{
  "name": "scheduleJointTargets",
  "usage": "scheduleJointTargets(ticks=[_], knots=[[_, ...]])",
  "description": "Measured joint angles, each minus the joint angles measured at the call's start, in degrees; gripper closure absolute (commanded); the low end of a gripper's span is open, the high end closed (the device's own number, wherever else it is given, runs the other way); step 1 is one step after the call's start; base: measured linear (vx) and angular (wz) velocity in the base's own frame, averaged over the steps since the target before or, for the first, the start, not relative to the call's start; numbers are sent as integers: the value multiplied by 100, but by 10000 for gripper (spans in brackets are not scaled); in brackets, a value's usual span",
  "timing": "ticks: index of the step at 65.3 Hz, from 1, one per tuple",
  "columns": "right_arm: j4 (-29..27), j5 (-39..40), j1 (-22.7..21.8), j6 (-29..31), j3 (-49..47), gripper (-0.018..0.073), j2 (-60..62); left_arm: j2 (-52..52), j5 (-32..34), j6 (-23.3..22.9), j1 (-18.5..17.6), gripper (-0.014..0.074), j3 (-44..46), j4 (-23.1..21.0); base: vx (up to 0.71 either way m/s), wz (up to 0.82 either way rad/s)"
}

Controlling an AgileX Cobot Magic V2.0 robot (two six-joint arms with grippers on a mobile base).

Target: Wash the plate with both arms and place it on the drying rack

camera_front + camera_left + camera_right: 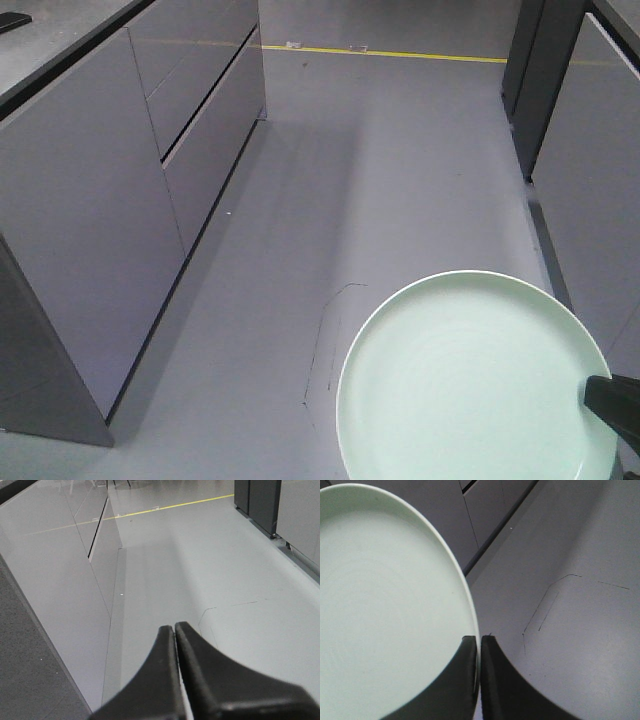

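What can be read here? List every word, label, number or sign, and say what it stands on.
Readable text: none.
Too small to read: small pale marks beside the yellow floor line.
No print shows on the round pale mint-green plate or the grey cabinet fronts.

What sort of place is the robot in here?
Probably the aisle of a kitchen-like test room: plain grey cabinet fronts on both sides, a grey floor with a yellow line across it, and the right gripper holding a pale green plate.
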State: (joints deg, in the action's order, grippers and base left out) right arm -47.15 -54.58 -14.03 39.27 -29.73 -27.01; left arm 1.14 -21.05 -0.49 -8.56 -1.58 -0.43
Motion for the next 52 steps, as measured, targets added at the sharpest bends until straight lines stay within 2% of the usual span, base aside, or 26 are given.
scheduleJointTargets(ticks=[52], knots=[[0,0,0,0,0,561,0,0,0,0,0,603,0,0,16,4]])
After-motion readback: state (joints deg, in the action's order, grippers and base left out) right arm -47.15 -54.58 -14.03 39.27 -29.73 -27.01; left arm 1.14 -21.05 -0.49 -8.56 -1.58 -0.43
